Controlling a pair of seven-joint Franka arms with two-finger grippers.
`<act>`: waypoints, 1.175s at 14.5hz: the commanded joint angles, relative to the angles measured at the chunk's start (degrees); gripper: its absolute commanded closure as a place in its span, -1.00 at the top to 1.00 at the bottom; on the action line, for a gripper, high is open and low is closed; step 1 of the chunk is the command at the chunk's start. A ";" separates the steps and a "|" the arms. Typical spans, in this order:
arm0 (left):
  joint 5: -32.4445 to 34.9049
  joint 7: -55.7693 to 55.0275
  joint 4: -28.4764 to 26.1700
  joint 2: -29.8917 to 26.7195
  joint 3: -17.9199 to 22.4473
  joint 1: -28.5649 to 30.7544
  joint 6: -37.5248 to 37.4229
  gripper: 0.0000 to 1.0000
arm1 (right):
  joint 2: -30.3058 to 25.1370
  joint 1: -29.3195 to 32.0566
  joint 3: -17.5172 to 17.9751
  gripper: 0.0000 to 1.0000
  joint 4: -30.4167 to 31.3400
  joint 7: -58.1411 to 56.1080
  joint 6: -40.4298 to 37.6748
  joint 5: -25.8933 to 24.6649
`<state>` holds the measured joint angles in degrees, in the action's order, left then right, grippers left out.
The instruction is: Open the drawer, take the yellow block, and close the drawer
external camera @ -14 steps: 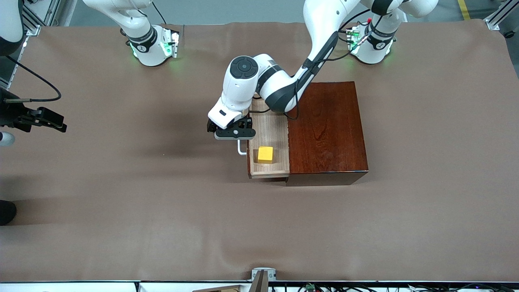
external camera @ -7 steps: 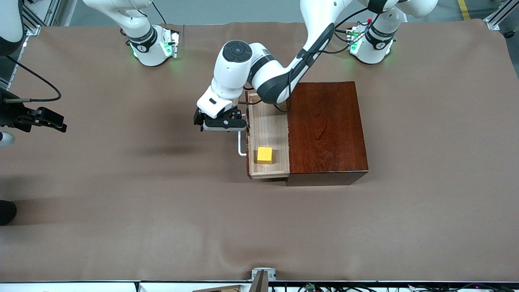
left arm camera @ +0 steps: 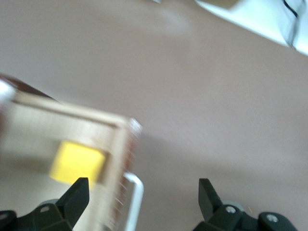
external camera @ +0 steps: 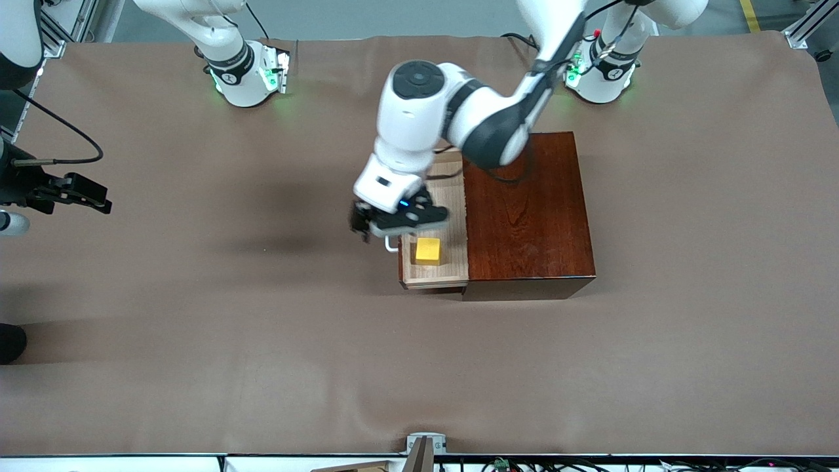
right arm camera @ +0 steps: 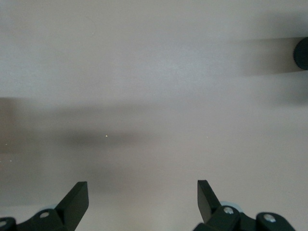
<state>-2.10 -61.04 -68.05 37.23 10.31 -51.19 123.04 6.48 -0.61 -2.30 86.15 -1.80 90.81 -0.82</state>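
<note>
- Block (external camera: 429, 251) sits in the open drawer (external camera: 435, 270), at its end nearest the camera.
- Left gripper (external camera: 400, 223), fingers spread and empty, has left the handle (external camera: 391, 246) and moved over the drawer front.
- Right gripper (external camera: 78, 193) waits released, well apart from the drawer.

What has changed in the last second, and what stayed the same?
The left tool, open and holding nothing, swung from the handle toward the yellow block. The drawer stayed open with the block inside. The right tool stayed waiting, open, at its end of the table.
</note>
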 commanded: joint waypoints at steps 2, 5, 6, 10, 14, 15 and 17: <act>-0.45 2.40 -2.53 -3.04 4.71 3.18 -6.48 1.00 | -1.21 -2.80 0.19 1.00 0.94 0.82 -0.02 -0.33; -0.45 8.02 -2.71 -6.20 4.63 9.50 -13.24 1.00 | -1.21 -8.69 0.10 1.00 1.03 14.64 -0.37 -0.33; -0.45 9.08 -2.79 -6.90 4.63 11.53 -14.31 1.00 | -1.21 -11.32 0.10 1.00 0.95 22.11 -0.55 -0.33; -0.36 13.30 -6.64 -10.59 4.63 17.86 -15.37 1.00 | 0.27 -24.41 0.10 1.00 0.59 54.01 0.33 0.46; -0.36 22.87 -13.68 -17.44 4.63 23.93 -15.37 1.00 | 6.51 -33.73 0.10 1.00 -2.74 85.31 1.64 5.91; -0.36 24.63 -15.26 -19.02 4.63 25.07 -15.37 1.00 | 7.92 -35.84 0.10 1.00 -3.09 92.25 3.82 6.09; -0.36 27.28 -17.55 -21.58 4.63 27.09 -15.37 1.00 | 9.33 -39.10 0.01 1.00 -3.10 104.92 8.65 6.00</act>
<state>-2.10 -36.64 -80.12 20.83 15.36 -25.32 107.74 13.36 -36.80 -1.36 85.62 91.37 97.05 4.45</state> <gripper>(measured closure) 0.000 0.000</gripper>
